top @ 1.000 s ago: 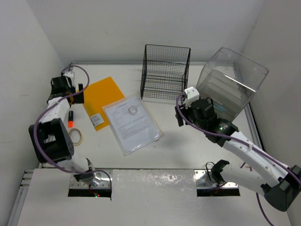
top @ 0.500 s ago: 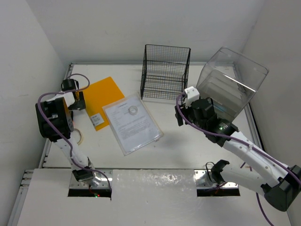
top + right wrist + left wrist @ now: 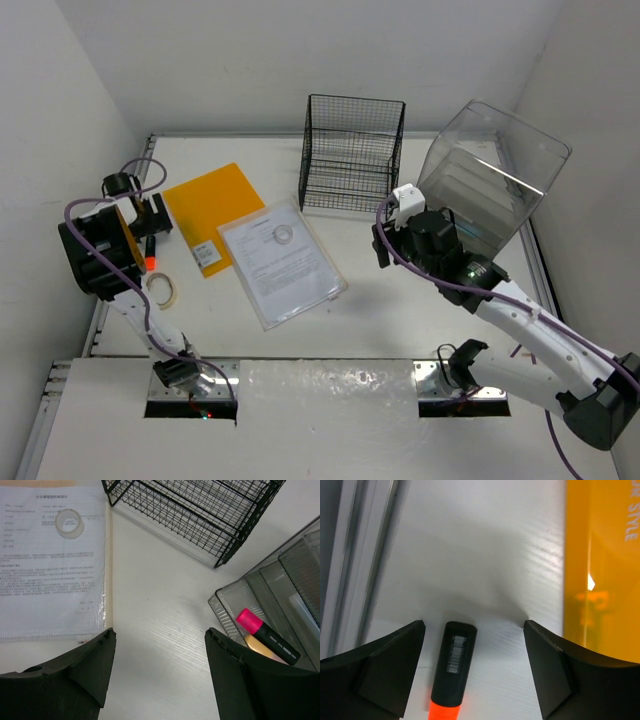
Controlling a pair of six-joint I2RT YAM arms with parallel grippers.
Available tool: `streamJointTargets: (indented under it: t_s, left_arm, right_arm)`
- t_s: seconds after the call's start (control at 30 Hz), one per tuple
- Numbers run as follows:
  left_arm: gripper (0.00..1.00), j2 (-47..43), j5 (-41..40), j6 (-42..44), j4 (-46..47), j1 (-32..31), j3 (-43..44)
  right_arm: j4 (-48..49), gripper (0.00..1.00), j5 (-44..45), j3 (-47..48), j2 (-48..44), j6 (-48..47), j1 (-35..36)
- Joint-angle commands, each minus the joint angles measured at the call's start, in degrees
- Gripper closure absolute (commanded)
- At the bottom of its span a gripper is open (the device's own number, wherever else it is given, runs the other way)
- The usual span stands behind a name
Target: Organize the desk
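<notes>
The desk is a white tabletop with silver rails. At its left edge lies an orange highlighter with a black body. My left gripper hangs over its black end. In the left wrist view the highlighter lies between the open jaws of that gripper, nearer the left finger and touching neither. My right gripper hovers open above bare desk, between a clear document sleeve and a clear drawer box. Nothing lies between the fingers of the right gripper.
An orange folder lies right of the left gripper. The sleeve carries a tape ring. Another tape roll lies near the highlighter. A black wire rack stands at the back. The drawer box holds a pink highlighter.
The left arm has swung round and its gripper has come down, ending over the highlighter's black end. The right arm has not moved.
</notes>
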Motion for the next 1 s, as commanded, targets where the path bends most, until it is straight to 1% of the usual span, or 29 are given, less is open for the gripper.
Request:
streamJointTargets:
  t_s: [0.0, 0.13, 0.17, 0.2, 0.23, 0.27, 0.3, 0.33, 0.53, 0.6, 0.63, 0.77, 0.87, 0.9, 0.97]
  left_arm:
    - [0.22, 1.55, 4.79, 0.36, -4.22, 0.65, -6.31]
    - [0.35, 0.06, 3.99, 1.76, -3.43, 0.65, -9.03]
    - [0.47, -0.12, 3.82, 1.94, -3.33, 0.65, -9.39]
    - [0.55, -0.12, 3.73, 2.2, -3.25, 0.56, -9.65]
    - [0.74, -0.21, 3.82, 2.56, -3.51, 0.74, -10.09]
    - [0.84, -0.39, 4.08, 2.65, -3.68, 0.65, -10.36]
    - [0.97, -0.56, 4.17, 2.65, -3.95, 0.65, -10.53]
    - [1.0, -1.17, 4.34, 2.82, -3.95, 0.65, -11.06]
    - [1.0, -5.82, 4.43, 4.22, -2.72, 0.65, -11.85]
    - [1.0, -8.02, 5.39, 4.93, -2.72, 0.56, -11.85]
    - [1.0, -10.73, 5.75, 5.71, -2.72, 0.56, -11.85]
    - [1.0, -18.21, 4.43, 7.91, -3.24, -0.67, -10.89]
    - [1.0, -23.93, 5.3, 10.55, -4.39, -3.74, -9.48]
    - [1.0, -25.33, 5.31, 11.86, -4.82, -6.36, -9.05]
    - [1.0, -29.12, 5.57, 12.84, -5.44, -9.44, -8.34]
  right_arm:
    - [1.93, 0.3, 1.17, -0.15, -2.05, 0.49, 0.5]
    - [2.2, 0.3, 1.17, -0.23, -2.67, 0.49, 0.41]
    - [2.29, 0.3, 1.17, -0.32, -2.84, 0.49, 0.41]
    - [2.37, 0.3, 1.17, -0.5, -2.84, 0.49, 0.41]
    - [2.37, 0.3, 1.08, -0.59, -2.93, 0.49, 0.5]
    - [2.37, 0.3, 1.08, -0.59, -2.93, 0.58, 0.59]
    - [2.37, 0.3, 1.08, -0.59, -2.93, 0.58, 0.5]
    - [2.37, 0.3, 0.99, -0.59, -2.93, 0.49, 0.5]
    - [1.85, 0.3, 0.9, -0.67, -2.67, 0.4, 0.5]
    - [1.93, 0.29, -0.41, -0.5, -2.41, 0.32, 0.5]
    - [2.28, 0.29, -1.11, -0.5, -2.49, 0.32, 0.5]
    - [4.04, 0.25, -7.25, -0.5, -1.97, 0.14, 0.5]
    - [4.57, 0.22, -11.65, 0.73, -0.47, 0.4, 0.5]
    - [4.83, 0.22, -14.01, 0.91, -0.12, 0.67, 0.5]
    - [6.32, 0.21, -15.0, 1.17, 0.84, 1.72, 0.59]
